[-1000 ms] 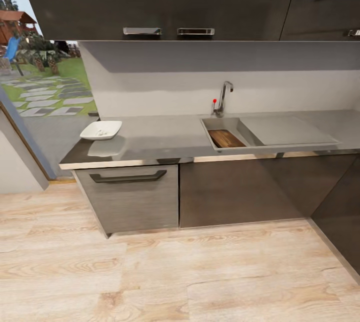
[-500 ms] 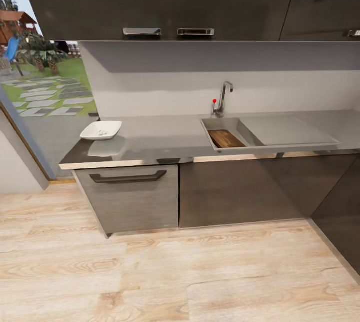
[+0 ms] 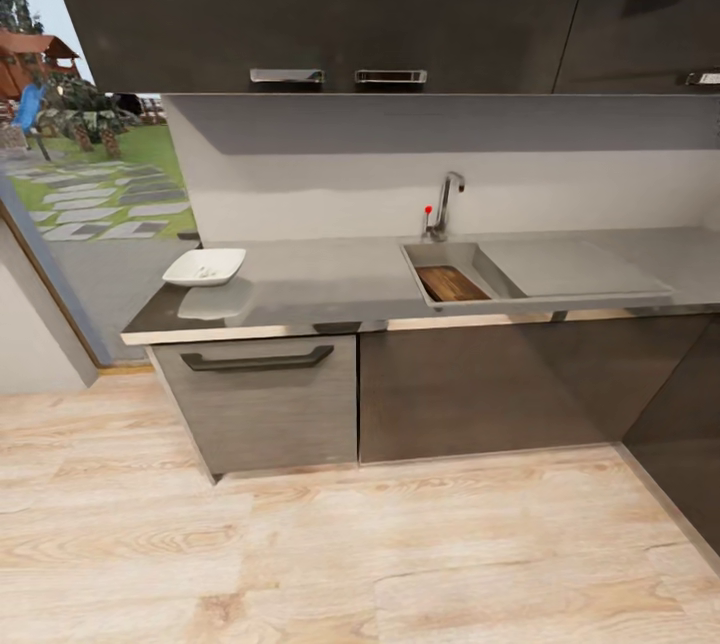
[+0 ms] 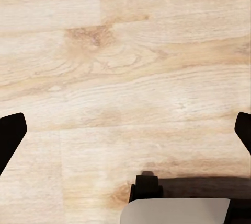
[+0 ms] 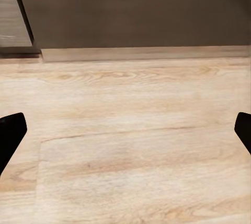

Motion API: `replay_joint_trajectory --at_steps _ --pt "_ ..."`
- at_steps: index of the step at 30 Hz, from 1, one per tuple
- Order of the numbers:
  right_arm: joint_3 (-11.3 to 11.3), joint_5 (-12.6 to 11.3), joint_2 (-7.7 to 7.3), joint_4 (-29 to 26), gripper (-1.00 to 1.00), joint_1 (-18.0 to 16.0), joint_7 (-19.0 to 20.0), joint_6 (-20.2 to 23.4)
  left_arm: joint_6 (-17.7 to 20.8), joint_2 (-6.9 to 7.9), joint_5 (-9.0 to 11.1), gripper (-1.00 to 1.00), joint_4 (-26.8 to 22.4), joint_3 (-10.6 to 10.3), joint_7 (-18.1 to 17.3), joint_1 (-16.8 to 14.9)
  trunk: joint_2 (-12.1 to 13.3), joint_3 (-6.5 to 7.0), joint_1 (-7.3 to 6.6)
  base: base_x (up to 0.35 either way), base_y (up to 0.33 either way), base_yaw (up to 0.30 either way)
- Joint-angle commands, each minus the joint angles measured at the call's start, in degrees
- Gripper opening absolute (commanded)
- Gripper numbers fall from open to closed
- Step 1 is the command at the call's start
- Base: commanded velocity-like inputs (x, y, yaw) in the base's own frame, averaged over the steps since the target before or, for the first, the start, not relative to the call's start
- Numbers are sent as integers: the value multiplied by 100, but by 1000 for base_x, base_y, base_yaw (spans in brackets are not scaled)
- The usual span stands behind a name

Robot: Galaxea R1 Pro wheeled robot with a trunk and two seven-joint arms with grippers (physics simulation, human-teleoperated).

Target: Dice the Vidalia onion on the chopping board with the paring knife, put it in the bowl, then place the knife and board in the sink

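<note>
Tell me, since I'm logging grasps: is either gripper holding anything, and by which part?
Nothing is held. The left gripper and right gripper are open over bare wooden floor.

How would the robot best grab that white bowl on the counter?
Judging by its shape, by the flared rim: the bowl sits upright near the countertop's left end, so coming from above and pinching the near edge seems best.

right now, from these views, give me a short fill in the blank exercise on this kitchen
1. The chopping board lies inside the ____.
2. The white bowl sits on the countertop to the ____ of the sink in the head view.
3. The faucet has a small ____ knob.
4. Both wrist views look down at a wooden ____.

Missing words: sink; left; red; floor
</note>
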Motion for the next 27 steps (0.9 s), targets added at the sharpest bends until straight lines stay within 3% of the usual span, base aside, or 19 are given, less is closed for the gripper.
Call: replay_joint_trajectory --at_steps 1,27 --pt "-17 62 2 2 100 -3 -55 -7 -16 0 46 100 1 -50 21 -3 -3 4 0 0 0 0" --pt "-20 61 2 2 100 -3 -59 -6 -16 -34 46 100 76 -50 21 -3 -3 241 0 0 0 0"
